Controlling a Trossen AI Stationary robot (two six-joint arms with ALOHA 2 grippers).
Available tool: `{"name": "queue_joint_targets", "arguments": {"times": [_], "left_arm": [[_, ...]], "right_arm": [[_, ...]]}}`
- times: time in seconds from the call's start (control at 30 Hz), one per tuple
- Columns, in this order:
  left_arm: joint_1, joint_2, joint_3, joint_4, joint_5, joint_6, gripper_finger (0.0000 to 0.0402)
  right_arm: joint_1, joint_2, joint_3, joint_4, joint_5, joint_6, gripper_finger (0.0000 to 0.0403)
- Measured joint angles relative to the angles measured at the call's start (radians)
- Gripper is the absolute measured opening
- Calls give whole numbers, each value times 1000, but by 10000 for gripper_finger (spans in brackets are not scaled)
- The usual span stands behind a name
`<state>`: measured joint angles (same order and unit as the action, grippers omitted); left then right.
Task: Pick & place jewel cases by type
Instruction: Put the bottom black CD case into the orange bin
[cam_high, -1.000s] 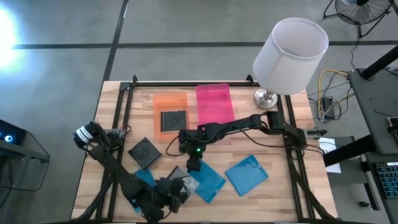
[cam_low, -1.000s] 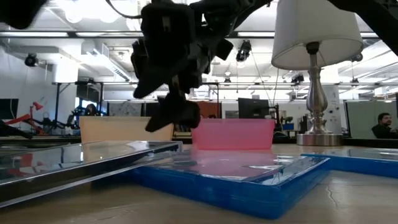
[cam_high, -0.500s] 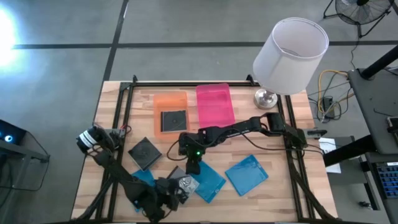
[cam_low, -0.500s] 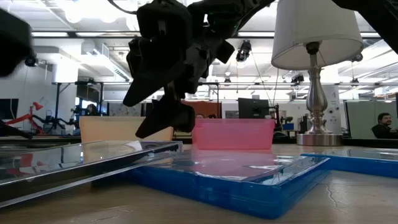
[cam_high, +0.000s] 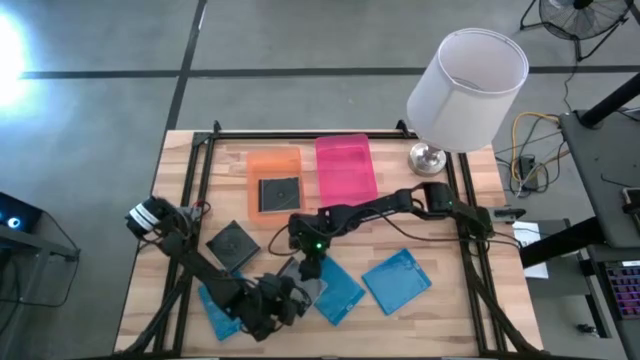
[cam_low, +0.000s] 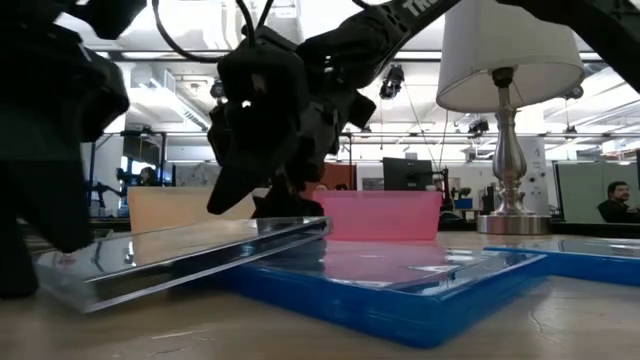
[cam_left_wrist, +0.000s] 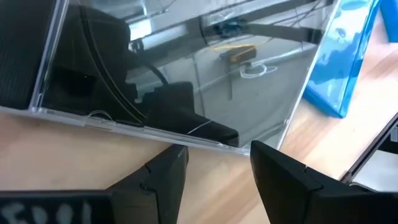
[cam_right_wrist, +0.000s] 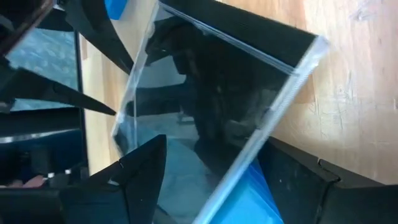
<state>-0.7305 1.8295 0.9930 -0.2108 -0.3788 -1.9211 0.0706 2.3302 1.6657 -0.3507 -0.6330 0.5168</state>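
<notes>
A clear jewel case with a dark insert lies aslant, its far part on a blue case. My left gripper is open at the clear case's near edge. My right gripper is open and points down over the case's far edge, a finger on either side in its wrist view. A second blue case lies to the right, and a third lies under the left arm. One dark case rests on the table, another in the orange tray. My left gripper's open fingertips stand against the clear case's near edge, coming steeply down from the table's near left. The case lies tilted, far part up on the blue case. My right gripper's fingertips reach the case's far edge from above; I cannot tell whether they touch.
The pink tray stands beside the orange one at the far side. A lamp with a white shade has its base at the far right corner. Bare wood shows at the near right.
My left gripper has moved toward the far right, up to the clear case's near edge. The case has slid farther onto the blue case, and its far edge now stands higher. My right gripper has come down closer to that far edge.
</notes>
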Motion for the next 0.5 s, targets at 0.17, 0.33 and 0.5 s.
{"name": "queue_joint_targets", "arguments": {"times": [0.17,0.33,0.5], "left_arm": [[21,2,-15,13,-4,14,167],[36,2,-30,13,-21,46,167],[37,0,-27,2,-59,83,167]], "right_arm": [[-8,3,17,-15,-78,24,249],[-13,4,33,-13,-150,79,229],[-23,4,32,-14,-156,92,170]]}}
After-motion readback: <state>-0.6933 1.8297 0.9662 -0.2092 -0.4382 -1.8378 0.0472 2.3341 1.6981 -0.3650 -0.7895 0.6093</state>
